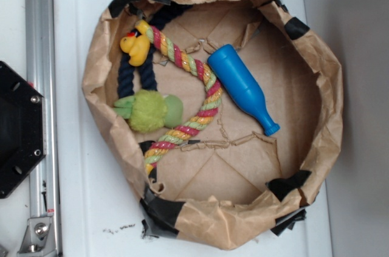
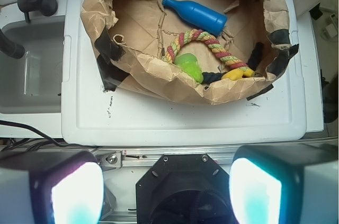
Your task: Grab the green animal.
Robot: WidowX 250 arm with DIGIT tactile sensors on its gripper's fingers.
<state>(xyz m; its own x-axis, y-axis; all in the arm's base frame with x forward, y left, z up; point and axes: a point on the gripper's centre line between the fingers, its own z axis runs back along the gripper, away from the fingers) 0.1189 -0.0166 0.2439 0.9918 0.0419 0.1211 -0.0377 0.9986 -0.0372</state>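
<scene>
Green animal [image 1: 149, 111] lies at left side of paper bin [image 1: 331, 87], tight against bin wall. Multicoloured rope [image 1: 203, 90] curves just beside it on right and below; dark rope strands [image 1: 126, 75] and yellow duck [image 1: 136, 48] crowd its top. Blue bottle [image 1: 242, 87] lies beyond rope, apart. Far right of bin floor is bare. In wrist view, crumpled near wall hides part of toy [image 2: 188, 66]; open from above.
</scene>
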